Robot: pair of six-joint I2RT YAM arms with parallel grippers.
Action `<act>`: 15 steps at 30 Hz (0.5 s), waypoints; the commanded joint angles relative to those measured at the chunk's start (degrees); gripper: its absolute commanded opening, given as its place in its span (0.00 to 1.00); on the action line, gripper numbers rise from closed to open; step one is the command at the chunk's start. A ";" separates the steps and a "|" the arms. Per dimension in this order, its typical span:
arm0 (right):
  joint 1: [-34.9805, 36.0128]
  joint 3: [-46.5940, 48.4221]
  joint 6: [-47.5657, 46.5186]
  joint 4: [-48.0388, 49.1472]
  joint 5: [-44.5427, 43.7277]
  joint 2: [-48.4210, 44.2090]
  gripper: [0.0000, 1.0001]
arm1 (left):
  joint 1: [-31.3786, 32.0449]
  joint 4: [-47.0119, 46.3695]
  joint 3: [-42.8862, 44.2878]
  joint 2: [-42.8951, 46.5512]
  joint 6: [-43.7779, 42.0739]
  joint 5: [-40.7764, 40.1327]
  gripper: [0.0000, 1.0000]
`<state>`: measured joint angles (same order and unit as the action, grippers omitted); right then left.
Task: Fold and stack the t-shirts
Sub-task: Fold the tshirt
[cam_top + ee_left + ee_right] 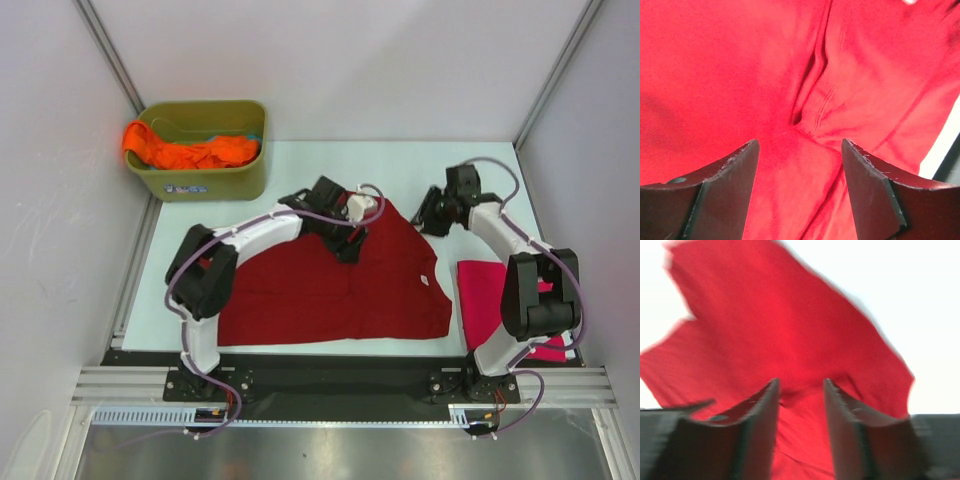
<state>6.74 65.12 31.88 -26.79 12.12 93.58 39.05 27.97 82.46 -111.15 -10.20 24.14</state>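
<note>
A dark red t-shirt (330, 285) lies spread on the table, creased and partly folded over. My left gripper (350, 245) hovers over its upper middle; in the left wrist view the gripper (800, 142) is open, with only red cloth (740, 75) and a seam fold beneath it. My right gripper (425, 222) is at the shirt's upper right corner. That gripper (801, 381) is open in the blurred right wrist view, above red cloth (765, 315). A folded magenta-pink t-shirt (485, 290) lies at the right, partly hidden by the right arm. An orange t-shirt (190, 150) hangs over the tub.
An olive-green tub (205, 180) stands at the back left corner of the table. White walls close in the table's left, back and right sides. The pale tabletop (300, 165) shows behind the red shirt.
</note>
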 commanded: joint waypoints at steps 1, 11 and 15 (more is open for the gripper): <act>-0.41 10.44 -3.40 -0.02 0.89 0.71 0.51 | -5.81 3.50 3.51 10.84 0.07 8.47 0.73; 0.64 40.33 -4.81 -6.16 0.89 26.88 0.60 | -31.98 -3.09 -19.60 29.67 1.93 -11.92 0.72; 1.08 47.37 -3.32 -6.70 1.68 34.46 0.56 | -41.05 -5.99 -23.91 30.12 2.29 -16.92 0.71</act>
<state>7.18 108.38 28.42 -29.78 13.08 123.90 2.79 24.58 60.93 -81.49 -8.95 13.15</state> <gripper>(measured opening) 0.577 0.715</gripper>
